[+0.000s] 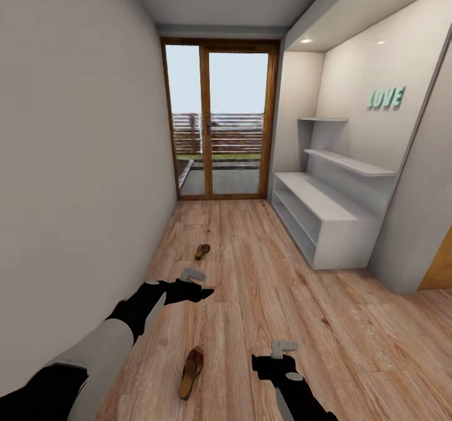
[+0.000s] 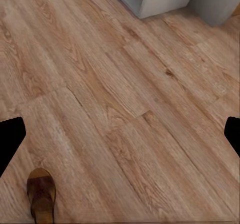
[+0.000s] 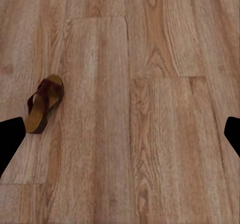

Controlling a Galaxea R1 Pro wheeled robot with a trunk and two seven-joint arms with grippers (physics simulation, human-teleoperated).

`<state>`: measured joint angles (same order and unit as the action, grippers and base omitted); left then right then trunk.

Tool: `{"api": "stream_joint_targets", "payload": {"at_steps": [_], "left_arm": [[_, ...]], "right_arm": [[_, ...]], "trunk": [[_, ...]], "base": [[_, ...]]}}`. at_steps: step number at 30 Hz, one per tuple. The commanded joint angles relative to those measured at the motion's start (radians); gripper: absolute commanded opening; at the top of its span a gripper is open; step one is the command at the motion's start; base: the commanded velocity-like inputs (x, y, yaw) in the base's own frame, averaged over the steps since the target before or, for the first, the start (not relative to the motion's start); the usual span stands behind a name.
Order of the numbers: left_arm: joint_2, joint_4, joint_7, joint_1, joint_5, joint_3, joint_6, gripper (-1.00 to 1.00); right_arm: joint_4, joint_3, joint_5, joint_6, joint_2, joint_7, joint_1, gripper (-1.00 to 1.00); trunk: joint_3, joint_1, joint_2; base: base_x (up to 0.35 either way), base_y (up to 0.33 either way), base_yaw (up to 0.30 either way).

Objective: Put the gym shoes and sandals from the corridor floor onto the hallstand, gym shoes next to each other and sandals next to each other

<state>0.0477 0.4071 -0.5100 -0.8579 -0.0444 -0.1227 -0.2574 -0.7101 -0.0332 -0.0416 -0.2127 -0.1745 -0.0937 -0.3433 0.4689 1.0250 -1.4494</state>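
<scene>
**Both grippers open and empty above the corridor floor, two sandals lying apart**

The left gripper (image 1: 202,286) and the right gripper (image 1: 284,353) each hung over the floor with jaws spread wide and nothing between them; in both wrist views the dark fingertips (image 2: 10,139) (image 3: 11,136) sat at opposite edges of the picture with bare planks between.

The near sandal (image 1: 191,371) lay on the corridor floor (image 1: 251,270) between the two arms in the head view, nearer the right gripper. Its long axis ran roughly along the corridor toward the glazed door (image 1: 220,120); which end was the toe could not be read. The same sandal appeared in the right wrist view (image 3: 45,103) and, cut by the picture's edge, in the left wrist view (image 2: 41,194). It was flat and elongate, with a tan footbed and dark brown straps crossing one end.

The far sandal (image 1: 202,251) lay farther down the corridor, beyond the left gripper and well apart from the first, its long axis slightly oblique to the planks.

The floor was light brown wood-plank laminate with pronounced grain and knots. The hallstand (image 1: 320,220) stood against the right wall: a low, white, matt, box-shaped unit with open tiers, two white floating shelves (image 1: 348,162) above it, and pale green letters (image 1: 385,98) on the wall.
</scene>
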Motion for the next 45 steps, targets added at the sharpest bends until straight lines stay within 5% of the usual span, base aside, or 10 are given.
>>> {"api": "stream_joint_targets", "payload": {"at_steps": [1, 23, 45], "left_arm": [[-0.006, 0.002, -0.003, 0.005, -0.004, 0.001, -0.005, 1.0], [-0.003, 0.009, -0.03, 0.042, 0.0, -0.011, -0.06, 1.0], [0.007, 0.11, -0.031, 0.029, 0.01, -0.013, -0.074, 1.0]], "right_arm": [[-0.002, -0.002, -0.004, -0.001, 0.0, -0.005, 0.0, 1.0], [-0.001, 0.01, -0.007, 0.002, 0.0, -0.005, 0.0, 1.0], [0.007, 0.01, -0.007, 0.016, 0.0, -0.004, 0.0, 1.0]], "trunk": [[0.001, 0.0, -0.001], [0.067, 0.08, -0.148], [0.136, 0.165, -0.302]], "base": [[0.0, 0.0, 0.0], [0.0, 0.0, 0.0], [0.0, 0.0, 0.0]]}}
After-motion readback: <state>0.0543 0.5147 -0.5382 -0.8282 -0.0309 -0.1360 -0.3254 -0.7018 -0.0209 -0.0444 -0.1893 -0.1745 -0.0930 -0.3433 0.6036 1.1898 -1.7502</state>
